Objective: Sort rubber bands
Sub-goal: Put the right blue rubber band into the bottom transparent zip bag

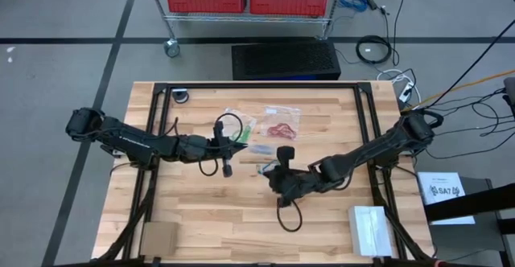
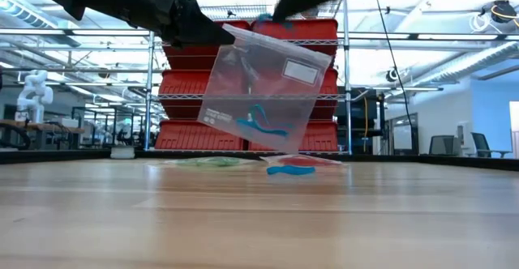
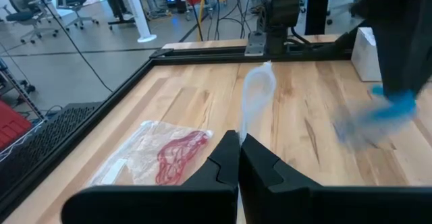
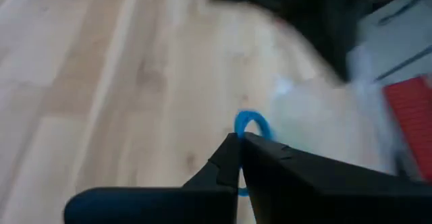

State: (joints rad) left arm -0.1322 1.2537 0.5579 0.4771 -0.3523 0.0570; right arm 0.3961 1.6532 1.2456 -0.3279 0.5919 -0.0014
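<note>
We are pinching a small blue rubber band (image 4: 251,125) in our right gripper (image 4: 239,137); our left gripper (image 3: 239,140), clamped, is holding the clear plastic zip bag (image 2: 263,87) aloft nearby.

Seen from above, the near half of the wooden tabletop (image 1: 225,219) lies mostly bare, leaving open passage. Obstacles sit at its near corners: a brown card (image 1: 158,239) on the left and a white box (image 1: 370,231) on the right. Toward the far middle, clear bags (image 1: 278,122) lie flat, and one clear bag (image 2: 263,91) hangs lifted above the surface between the two arms.
</note>
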